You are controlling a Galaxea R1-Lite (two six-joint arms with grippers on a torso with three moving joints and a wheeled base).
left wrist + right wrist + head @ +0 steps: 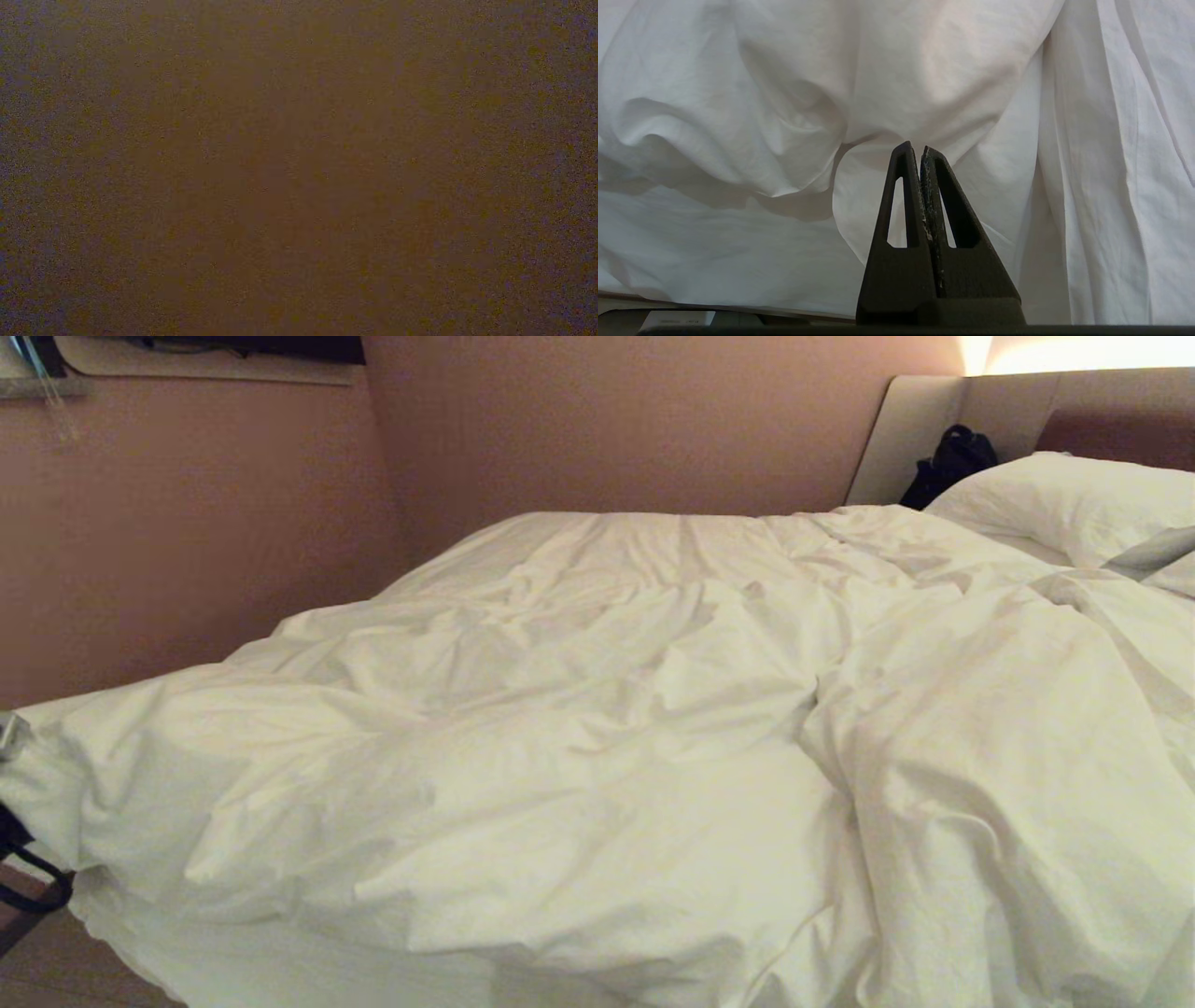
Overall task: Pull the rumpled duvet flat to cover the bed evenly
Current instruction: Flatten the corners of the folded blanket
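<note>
The duvet [597,728] is a puffy white quilt lying rumpled over the bed [920,439], with deep folds across its middle and a thick ridge on the right. Its near edge hangs over the bed's side [952,74]. My right gripper [920,148] is shut with nothing between its fingers, low beside the bed and pointing at the hanging duvet. The left wrist view is only dark brown, and my left gripper shows in no view. A grey part and black cables [23,873] of the left arm sit at the duvet's near left corner.
A white pillow [1064,499] lies at the head of the bed, with a black bag [952,462] beside it against the headboard. A pinkish wall [187,523] runs along the bed's far side. The mattress side [691,252] and platform base [668,318] show under the hanging edge.
</note>
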